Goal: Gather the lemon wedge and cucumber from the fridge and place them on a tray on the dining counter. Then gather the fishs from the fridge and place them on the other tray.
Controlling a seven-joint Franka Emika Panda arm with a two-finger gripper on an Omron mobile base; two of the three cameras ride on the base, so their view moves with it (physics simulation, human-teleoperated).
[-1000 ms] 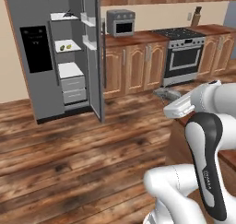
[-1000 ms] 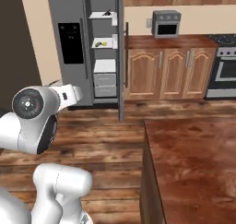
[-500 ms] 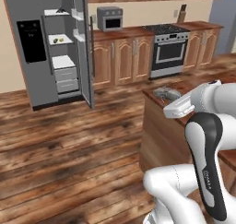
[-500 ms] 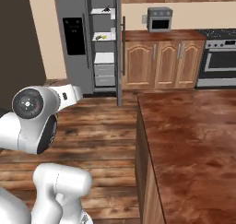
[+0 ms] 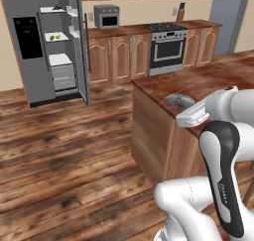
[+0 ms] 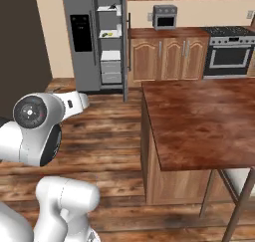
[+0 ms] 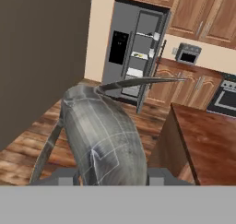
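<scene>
A grey fish [image 7: 103, 135] looms close and large in the hand view, with a thin fin stretching to the right. My gripper [image 5: 186, 111] is shut on it, and the fingertips are hidden behind its body. From the left base view the fish [image 5: 179, 100] hangs at the end of my hand over the near corner of the dining counter [image 5: 213, 81]. Far off, the fridge [image 5: 54, 46] stands with its door open; small yellow-green items [image 5: 55, 36] lie on a shelf, too small to tell apart. The trays are out of view.
The dark wooden counter top [image 6: 199, 116] stretches ahead to the right, with a stool [image 6: 241, 186] at its near end. Wooden cabinets, a microwave [image 6: 165, 17] and a stove [image 6: 226, 57] line the back wall. Plank floor lies open between me and the fridge [image 6: 102, 42].
The whole picture has shifted as the base drove: the fridge slid left and farther off, and the counter came in on the right. The fish stays in my gripper.
</scene>
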